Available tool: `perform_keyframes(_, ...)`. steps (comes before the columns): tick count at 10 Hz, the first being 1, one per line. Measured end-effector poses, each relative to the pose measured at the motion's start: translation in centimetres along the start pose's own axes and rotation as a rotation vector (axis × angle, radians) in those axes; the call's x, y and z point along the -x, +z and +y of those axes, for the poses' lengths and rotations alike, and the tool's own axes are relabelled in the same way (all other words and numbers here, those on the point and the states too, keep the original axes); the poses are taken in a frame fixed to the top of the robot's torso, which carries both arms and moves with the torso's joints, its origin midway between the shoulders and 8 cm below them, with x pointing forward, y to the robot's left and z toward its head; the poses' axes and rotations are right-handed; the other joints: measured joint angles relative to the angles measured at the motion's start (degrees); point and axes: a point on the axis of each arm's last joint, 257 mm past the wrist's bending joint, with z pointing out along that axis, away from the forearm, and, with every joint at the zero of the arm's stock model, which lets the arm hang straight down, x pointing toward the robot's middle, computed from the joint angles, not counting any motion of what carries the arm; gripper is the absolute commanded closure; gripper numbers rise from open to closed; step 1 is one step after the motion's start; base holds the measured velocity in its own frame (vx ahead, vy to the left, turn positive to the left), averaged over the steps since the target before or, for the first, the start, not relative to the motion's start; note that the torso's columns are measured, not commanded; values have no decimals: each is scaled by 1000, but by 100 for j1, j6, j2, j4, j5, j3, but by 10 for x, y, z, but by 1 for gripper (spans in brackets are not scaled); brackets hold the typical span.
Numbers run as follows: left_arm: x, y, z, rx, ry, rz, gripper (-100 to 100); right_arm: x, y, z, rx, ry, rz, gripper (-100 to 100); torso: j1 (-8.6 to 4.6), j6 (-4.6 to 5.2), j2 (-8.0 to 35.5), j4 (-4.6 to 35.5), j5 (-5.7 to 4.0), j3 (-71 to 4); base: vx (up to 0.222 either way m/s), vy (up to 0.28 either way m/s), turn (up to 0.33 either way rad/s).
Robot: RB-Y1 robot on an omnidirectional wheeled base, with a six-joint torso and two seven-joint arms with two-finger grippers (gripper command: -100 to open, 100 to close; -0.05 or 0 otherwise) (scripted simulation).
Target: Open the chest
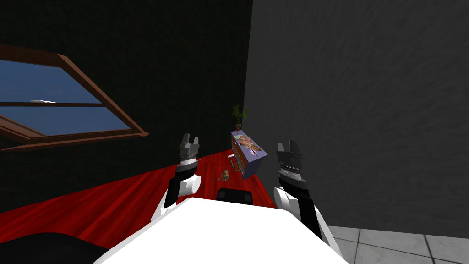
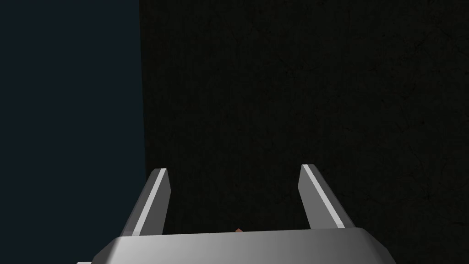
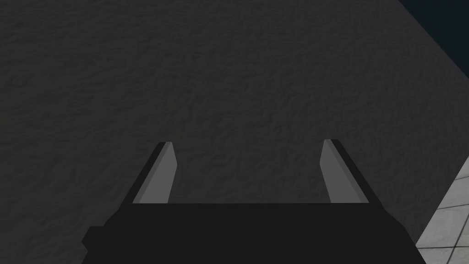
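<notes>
The chest [image 1: 248, 152] is a small, low box with a bluish-grey body, a patterned top and a brown front. It stands far ahead on the red floor, against the grey wall near the room's corner. Both arms are raised in front of me, well short of it. My left gripper [image 1: 189, 140] is to the left of the chest in the head view, and its fingers [image 2: 153, 201] stand apart with nothing between them. My right gripper [image 1: 287, 146] is to the chest's right, fingers [image 3: 160, 176] likewise spread and empty.
A potted plant [image 1: 238, 115] stands in the corner behind the chest. Small objects [image 1: 225, 174] lie on the red floor [image 1: 114, 201] in front of it. A brown-framed window [image 1: 59, 103] is in the dark left wall. Grey tiles [image 1: 394, 245] lie at the right.
</notes>
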Motion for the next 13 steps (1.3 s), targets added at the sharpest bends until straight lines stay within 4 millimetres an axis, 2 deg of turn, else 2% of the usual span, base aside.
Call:
perform_keyframes(2, 0, 0, 0, 0, 0, 0, 0, 0, 0, 0, 0, 0, 0, 0, 0, 0, 597, 600, 0, -1200, 0, 0, 0)
perform_keyframes(9, 0, 0, 0, 0, 0, 0, 0, 0, 0, 0, 0, 0, 0, 0, 0, 0, 3539, 3537, 0, -7073, 0, 0, 0)
perform_keyframes(10, 0, 0, 0, 0, 0, 0, 0, 0, 0, 0, 0, 0, 0, -100, 0, 0, 3962, 3960, 0, -7919, 17, 12, 49)
perform_keyframes(11, 0, 0, 0, 0, 0, 0, 0, -4, -1, -4, -8, -14, 25, -100, 3, -1, 4151, 4148, 1, -8315, 34, 21, 66)
perform_keyframes(13, 0, 0, 0, 0, 0, 0, 0, -17, -3, -18, -38, -62, 91, -100, 6, -1, 4213, 4218, 2, -8457, 53, 31, 104)
